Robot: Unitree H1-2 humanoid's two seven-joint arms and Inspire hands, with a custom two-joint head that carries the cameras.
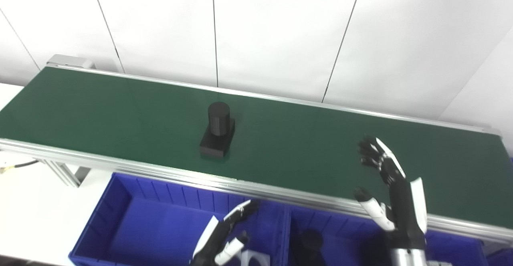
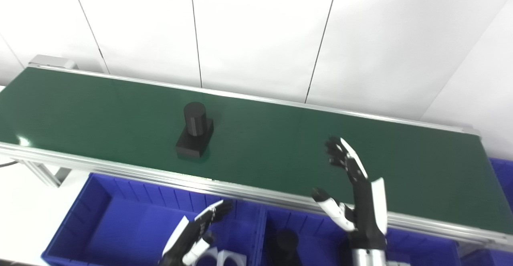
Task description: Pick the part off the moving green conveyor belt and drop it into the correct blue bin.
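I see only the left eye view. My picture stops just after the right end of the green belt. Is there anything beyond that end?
Observer: Yes. The right eye view shows a blue edge past the right end of the belt. It is possibly another bin.
Operator: In the left bin I see one white piece near the left hand. Is it only one?
Observer: No. Two white pieces seem to lie side by side in the left bin, next to the open left hand.

White panel wall [image 1: 280, 29] w/ dark seams.
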